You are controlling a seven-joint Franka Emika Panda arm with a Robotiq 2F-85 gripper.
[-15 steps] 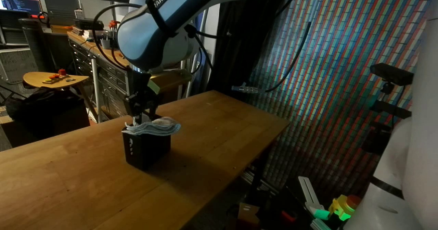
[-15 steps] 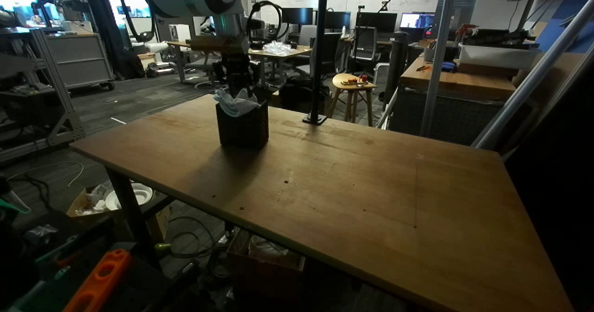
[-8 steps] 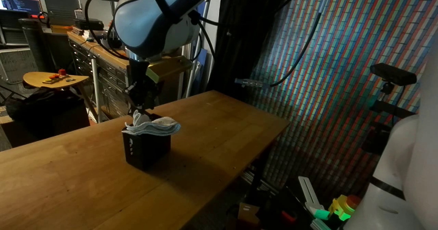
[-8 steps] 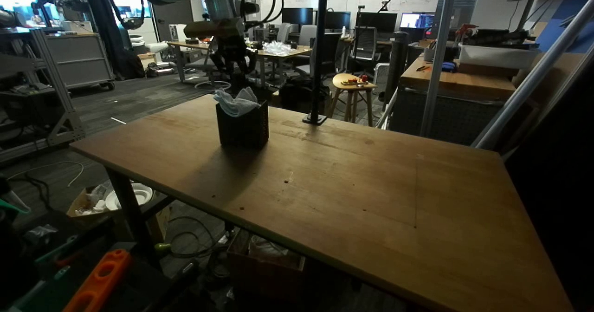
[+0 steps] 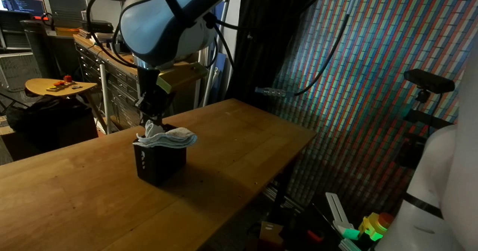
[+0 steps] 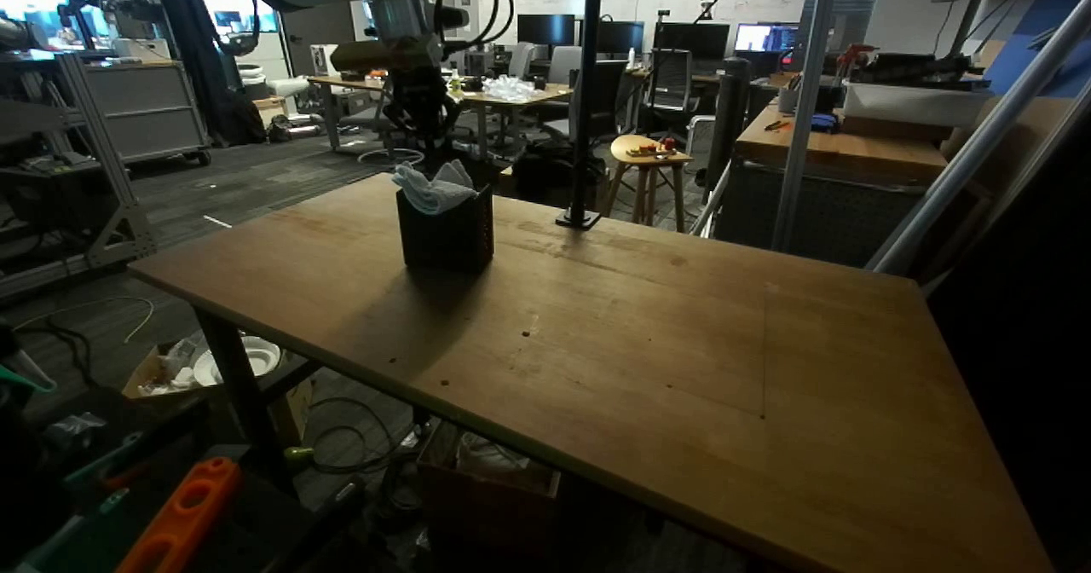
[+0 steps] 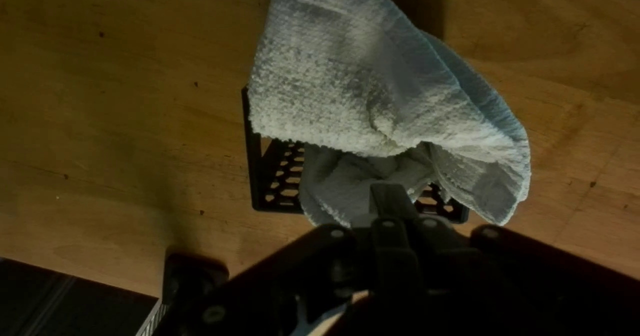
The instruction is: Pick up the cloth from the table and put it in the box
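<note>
1 claw, jaws closed tog., hangs just above cloth; unclear if tips touch it. Below claw: black box on wooden counter, cloth across its mouth & overhanging the rim; depth inside hard to see. Off to claw's side, a black post stands on same counter, nr. edge.
</note>
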